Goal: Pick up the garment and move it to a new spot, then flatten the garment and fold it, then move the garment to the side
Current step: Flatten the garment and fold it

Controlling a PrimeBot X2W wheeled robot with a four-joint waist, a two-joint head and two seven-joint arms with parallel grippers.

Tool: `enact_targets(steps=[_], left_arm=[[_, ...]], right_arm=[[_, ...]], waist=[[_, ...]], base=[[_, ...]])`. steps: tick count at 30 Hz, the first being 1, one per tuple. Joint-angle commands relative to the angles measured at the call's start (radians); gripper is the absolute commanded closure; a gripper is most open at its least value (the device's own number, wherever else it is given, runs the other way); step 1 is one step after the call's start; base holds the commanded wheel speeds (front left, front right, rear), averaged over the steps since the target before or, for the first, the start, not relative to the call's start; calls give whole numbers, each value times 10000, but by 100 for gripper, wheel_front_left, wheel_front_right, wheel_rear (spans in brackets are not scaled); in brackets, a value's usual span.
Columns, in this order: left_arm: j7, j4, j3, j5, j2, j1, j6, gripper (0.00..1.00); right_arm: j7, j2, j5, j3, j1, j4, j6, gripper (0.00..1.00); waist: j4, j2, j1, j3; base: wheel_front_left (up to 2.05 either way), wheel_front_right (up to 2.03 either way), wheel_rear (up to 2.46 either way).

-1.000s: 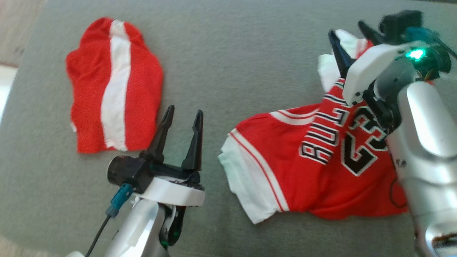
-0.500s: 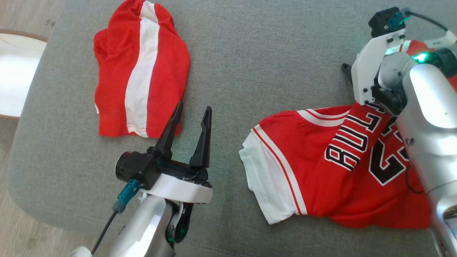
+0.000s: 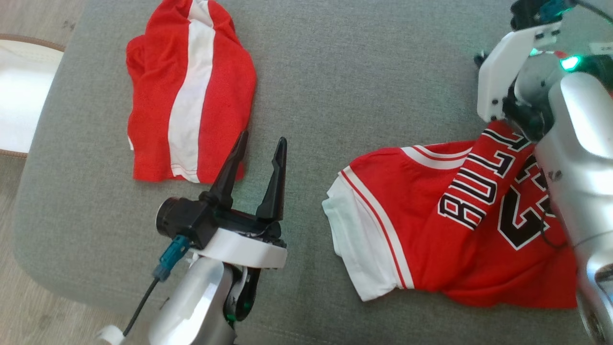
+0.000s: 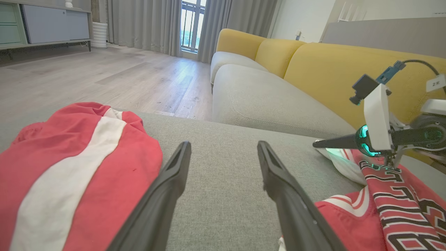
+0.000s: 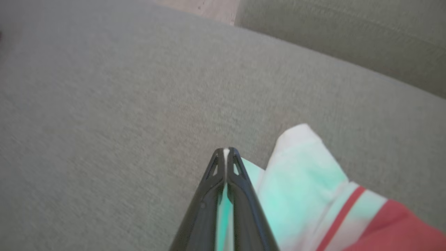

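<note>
The garment (image 3: pixel 431 215) is a red jersey with white trim and black lettering, lying crumpled on the grey cushion at the right. My right gripper (image 5: pixel 226 150) is shut on its white sleeve edge (image 5: pixel 303 174), with a strip of pale cloth pinched between the fingers. In the left wrist view the right gripper (image 4: pixel 318 144) points sideways, and the jersey (image 4: pixel 393 209) rises toward it. My left gripper (image 3: pixel 263 139) hovers open and holds nothing, to the left of the jersey. Its fingers (image 4: pixel 174 181) frame bare cushion.
A second red garment with a white stripe (image 3: pixel 187 91) lies at the far left of the cushion (image 3: pixel 335 72), just beyond the left fingertips. Wooden floor (image 3: pixel 19 249) and a white object (image 3: pixel 19 96) lie past the left edge. A yellow sofa back (image 4: pixel 331 69) stands behind.
The right gripper has gone from open to shut on the jersey's white sleeve and come down. The head camera shifted early on. The left gripper has hardly moved.
</note>
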Motion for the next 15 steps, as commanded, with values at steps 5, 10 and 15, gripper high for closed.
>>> enact_targets(steps=[5,10,15], left_arm=[[-51,-248,142,-102,41,-195,32,0],[-51,-274,73,-150,41,-138,30,0],[-51,-309,37,-225,41,-70,89,0]], right_arm=[[-1669,473,318,-257,-1289,-368,-7,100],[-3519,634,107,-632,-2273,23,-7,100],[-4918,760,-287,-869,-2968,580,-7,100]], waist=[[155,0,0,-91],[390,0,0,-102],[571,0,0,-133]], base=[[0,0,0],[0,0,0],[0,0,0]])
